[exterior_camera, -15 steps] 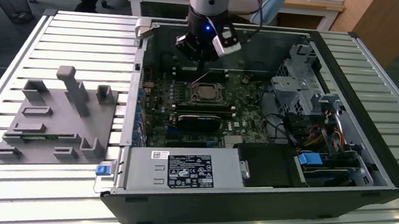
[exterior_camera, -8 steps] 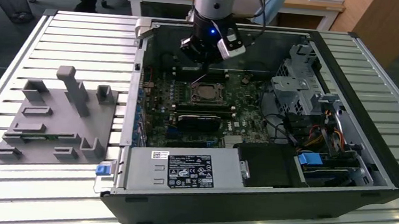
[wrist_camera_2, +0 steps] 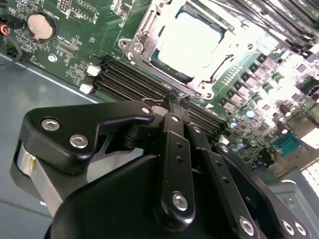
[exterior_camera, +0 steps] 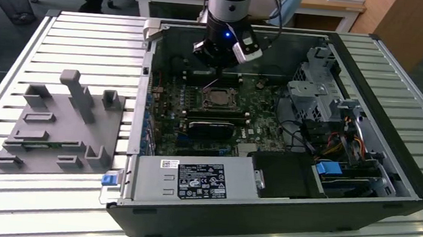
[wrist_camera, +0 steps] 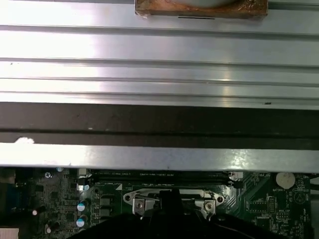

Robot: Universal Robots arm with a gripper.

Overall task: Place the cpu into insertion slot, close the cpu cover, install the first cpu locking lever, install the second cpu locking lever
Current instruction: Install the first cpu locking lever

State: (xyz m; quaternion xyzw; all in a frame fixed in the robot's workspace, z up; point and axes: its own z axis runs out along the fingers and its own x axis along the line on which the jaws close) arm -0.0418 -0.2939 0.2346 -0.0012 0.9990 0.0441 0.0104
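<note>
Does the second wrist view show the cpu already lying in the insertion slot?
Yes, the cpu lies flat in the insertion slot.

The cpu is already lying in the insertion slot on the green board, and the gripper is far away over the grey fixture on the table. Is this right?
Not quite. The cpu does lie in the insertion slot on the green board, but the gripper is not over the grey fixture. The second wrist view shows it just beside the slot, inside the computer case.

**Metal, plastic and board finishes**

I see the matt black plastic-looking gripper [wrist_camera_2: 174, 107] links with shiny screws, the bright, glossy silver cpu [wrist_camera_2: 192, 40] face, its brushed silver metal cpu cover [wrist_camera_2: 149, 37], and a ribbed, satin aluminium table [exterior_camera: 89, 35].
</note>
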